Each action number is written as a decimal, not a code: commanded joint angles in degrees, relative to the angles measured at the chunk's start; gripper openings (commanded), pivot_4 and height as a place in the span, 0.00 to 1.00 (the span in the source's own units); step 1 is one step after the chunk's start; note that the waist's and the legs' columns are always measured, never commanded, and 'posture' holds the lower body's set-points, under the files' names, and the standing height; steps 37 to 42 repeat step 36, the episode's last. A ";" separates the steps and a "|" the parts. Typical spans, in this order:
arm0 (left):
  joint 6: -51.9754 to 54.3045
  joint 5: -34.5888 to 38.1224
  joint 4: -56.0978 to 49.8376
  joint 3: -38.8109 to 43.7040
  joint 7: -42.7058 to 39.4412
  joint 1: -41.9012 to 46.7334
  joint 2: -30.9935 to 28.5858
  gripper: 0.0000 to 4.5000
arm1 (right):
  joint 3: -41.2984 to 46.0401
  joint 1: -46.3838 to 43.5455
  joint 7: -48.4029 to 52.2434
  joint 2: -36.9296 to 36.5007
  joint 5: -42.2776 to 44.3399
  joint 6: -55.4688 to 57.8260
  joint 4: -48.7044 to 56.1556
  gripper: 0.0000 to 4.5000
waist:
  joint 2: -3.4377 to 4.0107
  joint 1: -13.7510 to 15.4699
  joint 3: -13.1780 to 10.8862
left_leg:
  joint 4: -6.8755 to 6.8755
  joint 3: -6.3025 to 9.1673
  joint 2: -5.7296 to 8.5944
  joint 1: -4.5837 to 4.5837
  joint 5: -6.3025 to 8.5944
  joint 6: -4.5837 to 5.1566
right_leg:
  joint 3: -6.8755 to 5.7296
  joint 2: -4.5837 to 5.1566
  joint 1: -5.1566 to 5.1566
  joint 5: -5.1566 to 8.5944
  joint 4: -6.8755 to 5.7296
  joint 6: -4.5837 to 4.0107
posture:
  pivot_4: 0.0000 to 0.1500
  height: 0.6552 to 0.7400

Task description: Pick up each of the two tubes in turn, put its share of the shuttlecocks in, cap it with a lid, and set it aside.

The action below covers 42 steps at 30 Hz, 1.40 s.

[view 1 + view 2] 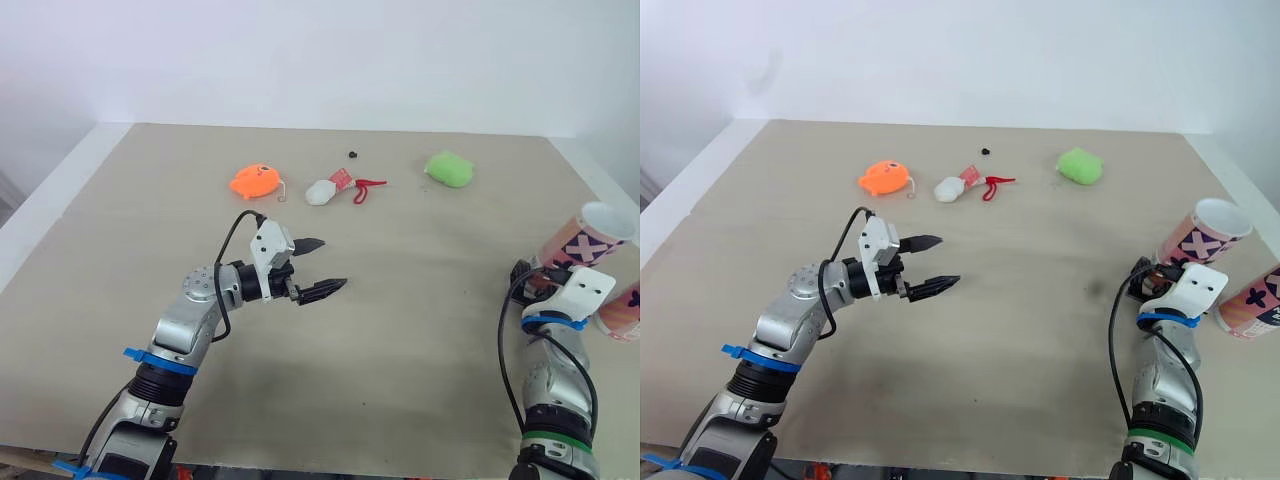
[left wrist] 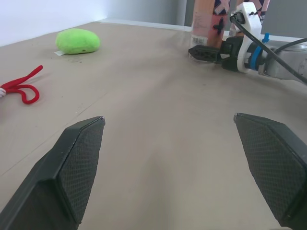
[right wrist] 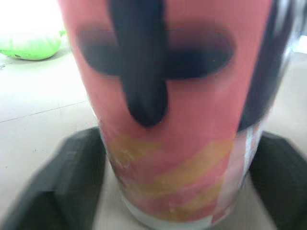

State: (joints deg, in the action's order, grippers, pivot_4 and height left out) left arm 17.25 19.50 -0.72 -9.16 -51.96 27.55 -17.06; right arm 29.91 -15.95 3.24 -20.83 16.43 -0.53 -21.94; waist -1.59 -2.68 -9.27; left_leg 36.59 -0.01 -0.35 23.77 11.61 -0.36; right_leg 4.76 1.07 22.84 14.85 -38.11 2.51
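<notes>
Two pink tubes with black cross marks stand upright at the table's right edge: one open-mouthed tube (image 1: 585,240) and a second tube (image 1: 622,308) nearer the edge. My right gripper (image 1: 530,280) is at the base of the first tube (image 3: 168,96), open, with a finger on each side of it; whether the pads touch it I cannot tell. My left gripper (image 1: 333,263) hovers open over the middle of the table with nothing between its fingers (image 2: 76,158). It points toward the right arm and the tube (image 2: 206,24).
At the back of the table (image 1: 400,380) lie an orange soft toy (image 1: 255,181), a small white item (image 1: 322,192) with a red cord (image 1: 368,187), a green soft lump (image 1: 449,168) and a tiny black piece (image 1: 353,154). The right table edge runs close behind the tubes.
</notes>
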 commanded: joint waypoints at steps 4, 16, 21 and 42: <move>-0.47 0.27 -3.24 0.48 0.41 -1.02 -0.90 1.00 | -0.60 6.37 1.11 1.18 1.82 4.05 8.72 0.99 | 0.00 0.03 0.00 | -0.02 0.05 -0.05 0.00 0.00 0.00 | -0.04 -0.04 0.00 0.01 0.00 -0.03 | 1.00 1.00; 0.21 -0.86 -3.73 3.15 5.17 -4.51 -2.79 1.00 | -8.11 22.33 15.35 1.72 9.06 11.74 32.27 0.99 | 0.02 -0.01 0.04 | -0.03 0.07 -0.19 -0.01 0.01 0.01 | -0.06 -0.15 0.00 0.09 0.01 0.04 | 1.00 1.00; -1.30 -3.57 -6.43 6.87 12.10 -9.40 -4.14 1.00 | -19.36 21.17 32.16 -6.31 11.82 14.83 41.25 0.99 | 0.04 -0.27 -0.01 | -0.03 -0.20 -0.45 -0.28 -0.01 0.06 | 0.09 -0.34 0.02 0.00 -0.01 -0.01 | 1.00 1.00; -1.11 -4.94 -14.08 10.25 18.52 -19.78 -6.33 1.00 | -28.80 2.27 41.52 -7.60 8.09 15.20 27.39 0.99 | -0.21 1.26 -0.12 | -0.03 -0.31 -0.63 0.25 -0.13 0.13 | 0.00 -0.41 0.40 -0.25 0.04 -0.36 | 1.00 1.00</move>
